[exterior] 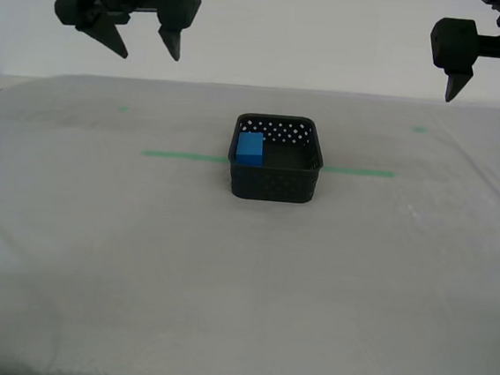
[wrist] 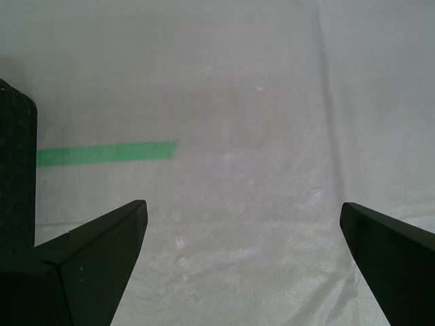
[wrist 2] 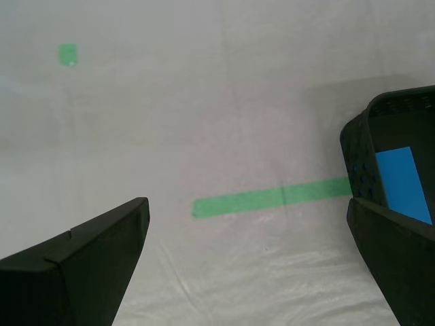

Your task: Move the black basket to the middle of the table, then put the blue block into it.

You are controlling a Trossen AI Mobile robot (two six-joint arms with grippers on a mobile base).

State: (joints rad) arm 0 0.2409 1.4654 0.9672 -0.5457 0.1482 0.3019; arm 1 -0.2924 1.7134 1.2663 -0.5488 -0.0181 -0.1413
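Black basket [exterior: 274, 179]: stood mid-table [exterior: 89, 296], astride green tape line [exterior: 182, 155]. Blue block [exterior: 250, 148]: lodged inside, against wall toward exterior view's left; task judged complete. First gripper [wrist: 242, 268], second gripper [wrist 2: 248, 268]: raised clear, jaws wide, empty, presumably released.
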